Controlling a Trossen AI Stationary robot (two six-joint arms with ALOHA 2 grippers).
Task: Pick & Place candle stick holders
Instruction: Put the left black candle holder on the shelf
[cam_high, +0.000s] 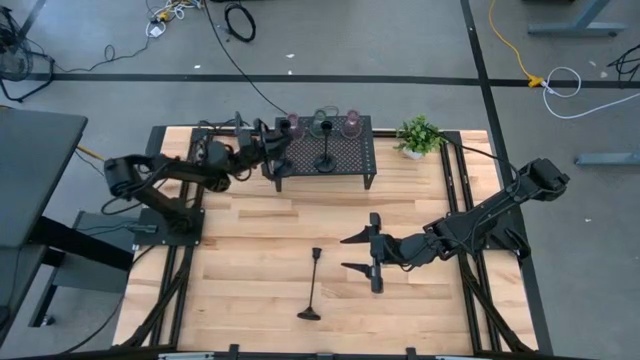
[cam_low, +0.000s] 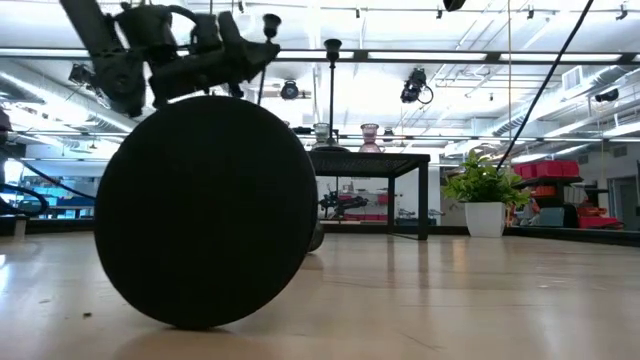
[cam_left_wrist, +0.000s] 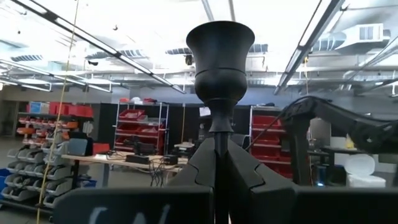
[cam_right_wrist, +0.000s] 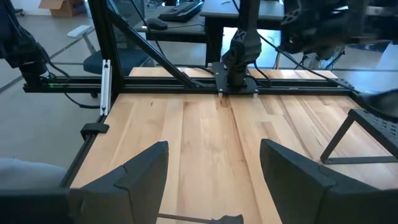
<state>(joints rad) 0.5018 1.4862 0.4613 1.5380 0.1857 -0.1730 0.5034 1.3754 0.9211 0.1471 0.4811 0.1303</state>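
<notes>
My left gripper (cam_high: 268, 140) is by the left end of the black mesh rack (cam_high: 345, 152) and is shut on a black candle stick holder (cam_left_wrist: 220, 46). A second black holder (cam_high: 325, 152) stands by its round base on the rack, with three tinted-glass holders (cam_high: 322, 121) along the rack's far edge. A third black holder (cam_high: 312, 285) lies on its side on the table; its round base (cam_low: 205, 210) fills the low view. My right gripper (cam_high: 360, 252) is open and empty, just right of that holder's cup end. My left gripper pinches the holder's slim stem (cam_left_wrist: 219, 134) between its two fingers, a little below the top cup. The fingers come level from the table's left and lie across the stem. The holder stands upright; its base is hidden, so I cannot tell whether it is lifted clear.
A small green plant in a white pot (cam_high: 418, 135) stands at the rack's right. The lying holder's stem (cam_right_wrist: 199, 218) shows just below my right fingers. Bare wood lies between the rack and the lying holder. Black frame rails run along the table's sides.
</notes>
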